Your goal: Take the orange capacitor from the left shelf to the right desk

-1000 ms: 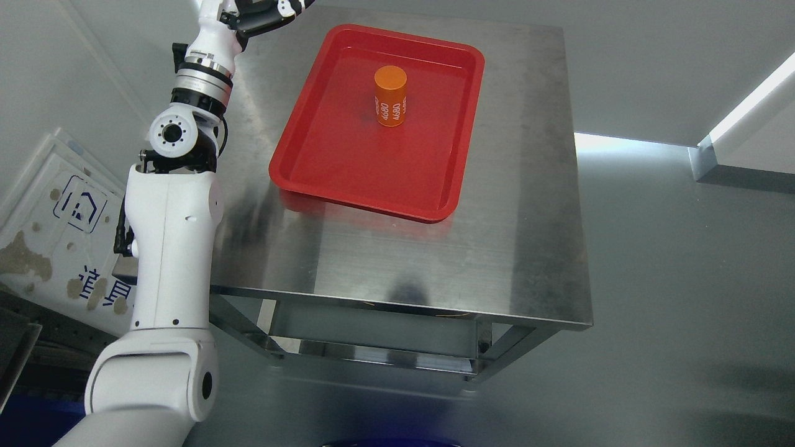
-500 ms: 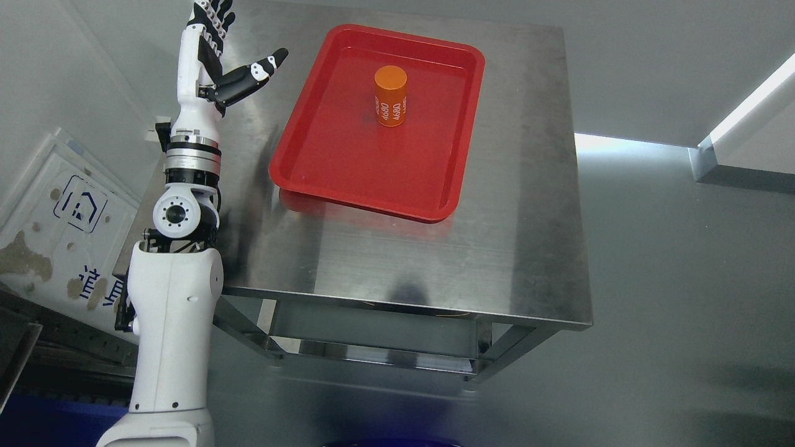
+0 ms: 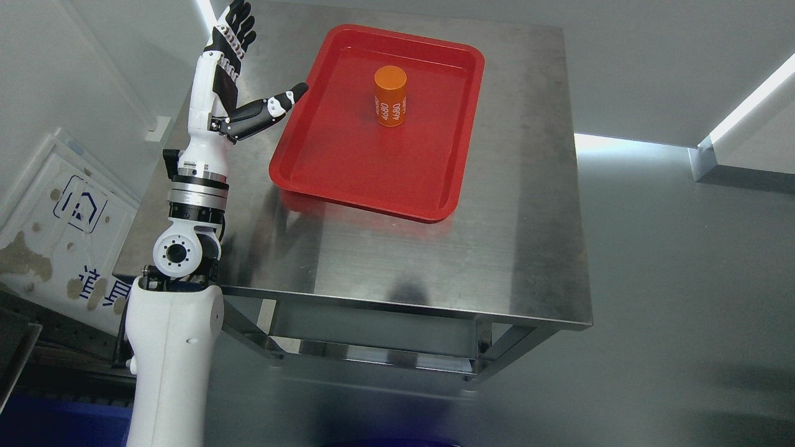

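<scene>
Forearm first: the white left arm [image 3: 171, 347] fills the lower left of my head view, rising from the bottom edge past a round grey joint and a ringed metal wrist section toward the table's left side. Beside it, low on the left, I see a worn white panel [image 3: 59, 217] with blue markings leaning against the wall. Nearest me on the furniture side is the front edge of the brushed stainless-steel table [image 3: 435, 273], with its frame and a lower crossbar visible underneath. Above the left edge of that tabletop I have the white-and-black fingered left hand [image 3: 233, 93], palm turned toward the tray, its four fingers [image 3: 239, 25] stretched straight up and away from me and the thumb [image 3: 273, 108] jutting out to the right. The hand is spread wide and carries nothing. The thumb tip lies just beside the left rim of the shallow red rectangular plastic tray [image 3: 372, 180]; I cannot tell whether it touches. That tray sits skewed on the far half of the tabletop, its long sides running away from me. Standing upright in its far portion is the orange cylindrical capacitor [image 3: 390, 97], white "4680" print running sideways on its side, well apart from the hand and clear of every tray wall. Farther right, past the table, a bright strip of light [image 3: 745, 105] runs along a grey ledge.
</scene>
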